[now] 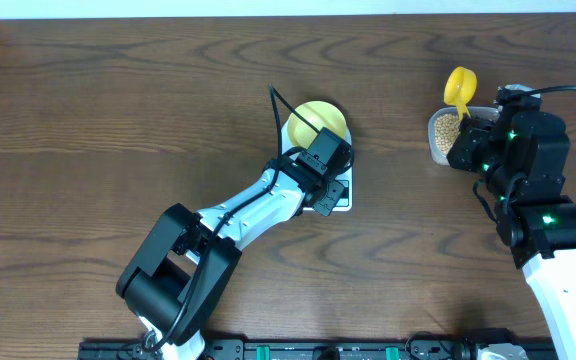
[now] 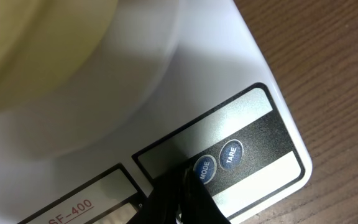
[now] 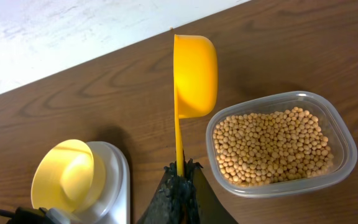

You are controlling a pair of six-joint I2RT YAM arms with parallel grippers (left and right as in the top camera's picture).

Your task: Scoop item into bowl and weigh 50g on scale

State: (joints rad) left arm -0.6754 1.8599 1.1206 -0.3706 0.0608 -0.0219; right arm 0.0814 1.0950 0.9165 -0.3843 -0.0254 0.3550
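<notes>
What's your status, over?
Left pincer shut at MODE button of white flat scale. Right pincer shut on bright yellow plastic scoop. Small pale yellow bowl empty. Nothing blocking.

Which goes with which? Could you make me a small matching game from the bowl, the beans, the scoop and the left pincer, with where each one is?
Things:
1. pale yellow bowl
2. beans
3. yellow scoop
4. left pincer

Places:
A. in the clear plastic tub
B. shut, tips at the MODE button
C. on the white scale
D. gripped by the right pincer

Pairs: 1-C, 2-A, 3-D, 4-B
</notes>
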